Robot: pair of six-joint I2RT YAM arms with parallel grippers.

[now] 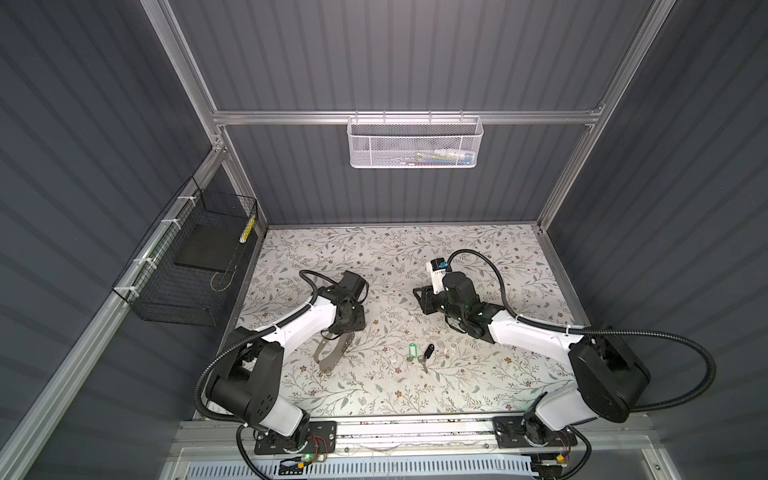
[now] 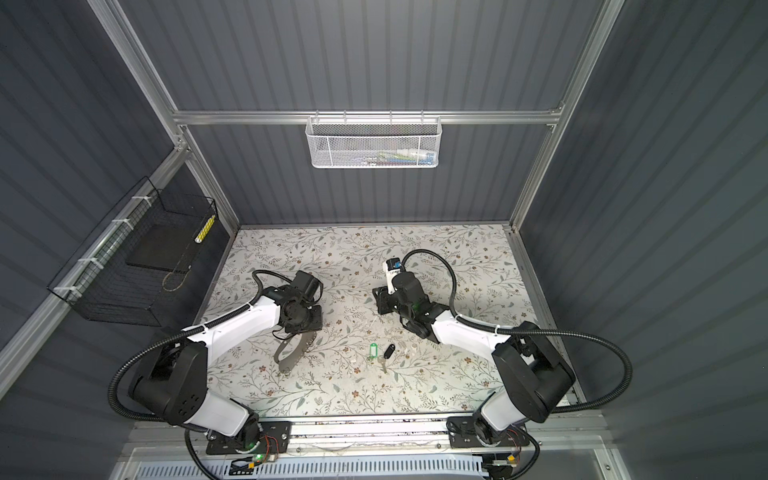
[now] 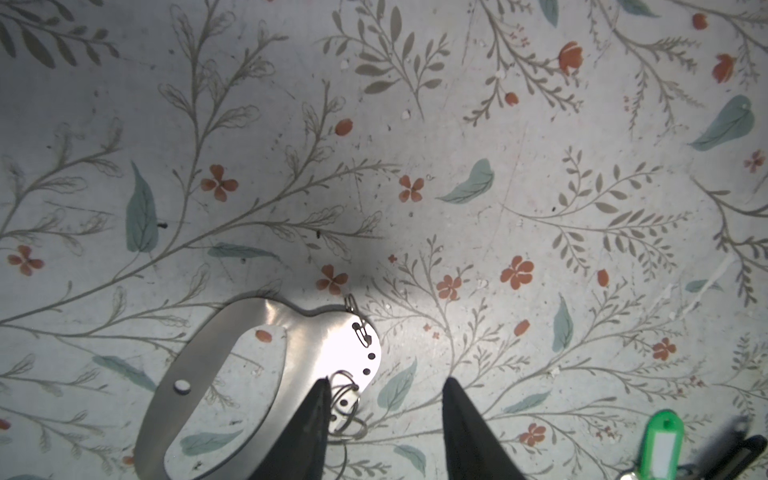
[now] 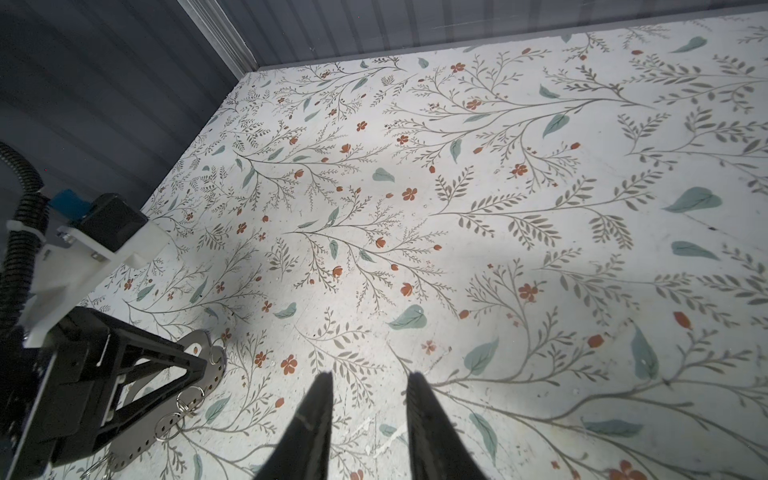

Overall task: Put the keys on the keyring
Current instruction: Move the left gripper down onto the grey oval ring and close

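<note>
Your left hand point(image 3: 387, 384) hangs half-open and empty over the keyring point(image 3: 299, 336), one finger at its ring edge, likely to steady it. Your right hand point(image 4: 370, 378), narrowly parted, holds nothing. The green-tagged key point(image 1: 411, 348) and black-tagged key point(image 1: 428, 351) lie together on the tabletop point(image 1: 478, 374), near the keyring.

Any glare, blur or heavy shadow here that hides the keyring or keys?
Left wrist view: glare whites out part of the keyring; the black tag at the corner is smeared. Right wrist view: sharp, but the keyring sits half hidden at the edge. Both top views: evenly lit, keys small.
</note>
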